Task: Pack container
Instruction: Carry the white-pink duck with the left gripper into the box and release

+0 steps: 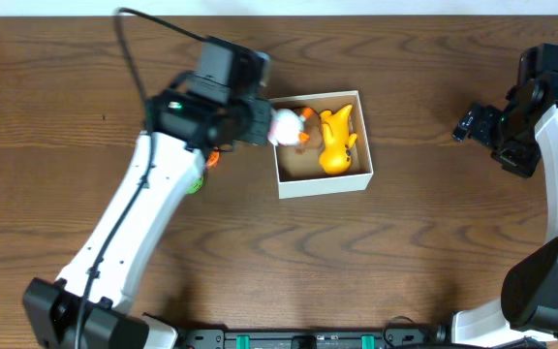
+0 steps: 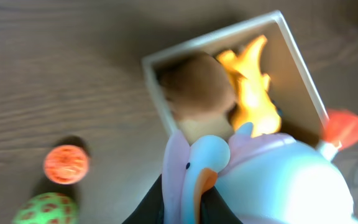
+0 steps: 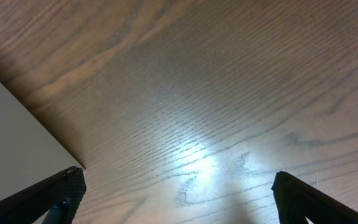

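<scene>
While our left hand [image 1: 263,124] holds a white toy bird [image 1: 286,126] with an orange beak tight over the left edge of the container [image 1: 323,184], our right hand [image 3: 179,193] hangs wide open over the table [image 1: 405,262], well apart from it. The container sits near the middle of the table, and inside it we see a yellow toy [image 1: 337,141] and a round brown thing [image 2: 194,87]. An orange ball [image 2: 66,164] and a green ball [image 2: 45,208] lie on the table near our left arm.

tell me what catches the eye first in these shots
A bright yellow toy lies in the white container near the middle of the table. The left fingers grip a pale bird toy over the container's left edge. An orange ball and a green ball sit on the table left of it.
</scene>
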You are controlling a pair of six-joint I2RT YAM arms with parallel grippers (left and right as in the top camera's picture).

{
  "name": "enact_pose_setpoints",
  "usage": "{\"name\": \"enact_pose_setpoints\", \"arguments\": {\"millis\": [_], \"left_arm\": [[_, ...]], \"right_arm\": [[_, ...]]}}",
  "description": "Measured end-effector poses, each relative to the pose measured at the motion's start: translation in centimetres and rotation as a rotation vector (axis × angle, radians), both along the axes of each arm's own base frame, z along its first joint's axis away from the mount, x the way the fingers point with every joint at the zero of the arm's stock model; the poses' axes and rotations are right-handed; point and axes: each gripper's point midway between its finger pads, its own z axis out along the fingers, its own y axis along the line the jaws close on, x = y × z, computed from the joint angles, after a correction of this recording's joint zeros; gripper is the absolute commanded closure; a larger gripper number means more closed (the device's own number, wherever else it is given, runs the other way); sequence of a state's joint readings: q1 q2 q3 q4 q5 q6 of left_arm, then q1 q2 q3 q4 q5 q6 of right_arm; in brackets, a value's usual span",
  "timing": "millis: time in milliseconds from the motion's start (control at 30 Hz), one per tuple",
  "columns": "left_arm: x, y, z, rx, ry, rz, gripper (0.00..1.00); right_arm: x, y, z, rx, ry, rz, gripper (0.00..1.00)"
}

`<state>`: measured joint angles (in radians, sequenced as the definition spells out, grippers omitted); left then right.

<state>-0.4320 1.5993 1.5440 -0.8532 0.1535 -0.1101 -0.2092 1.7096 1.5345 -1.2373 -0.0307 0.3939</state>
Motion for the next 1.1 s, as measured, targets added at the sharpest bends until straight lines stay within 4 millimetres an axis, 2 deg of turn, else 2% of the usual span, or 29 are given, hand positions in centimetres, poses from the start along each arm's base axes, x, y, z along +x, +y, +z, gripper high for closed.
{"name": "enact_pose_setpoints", "arguments": {"millis": [200,367,533,867,967,1100], "left_arm": [[-1.6,-3.9,-3.0,0.048,0.066,-0.049,0.87],[-2.1,-5.7,-8.0,0.123,0.169,-0.065,0.87],[-2.3,-5.3,-12.7,0.196,0.27,-0.024,0.87],[-2.8,-4.7,-17.1,0.264,0.367,0.005,0.83],[-2.9,-4.6,-17.9,0.277,0.385,0.007,0.69],[-2.9,-4.6,-17.6,0.274,0.379,0.01,0.53]], "right_arm": [[0.0,0.0,0.0,0.0,0.0,0.0,0.01],[0.0,0.0,0.0,0.0,0.0,0.0,0.01],[0.0,0.0,0.0,0.0,0.0,0.0,0.01],[0.0,-0.1,0.0,-0.004,0.001,0.0,0.01],[0.0,-0.1,0.0,-0.004,0.001,0.0,0.01],[0.0,-0.1,0.0,-0.004,0.001,0.0,0.01]]}}
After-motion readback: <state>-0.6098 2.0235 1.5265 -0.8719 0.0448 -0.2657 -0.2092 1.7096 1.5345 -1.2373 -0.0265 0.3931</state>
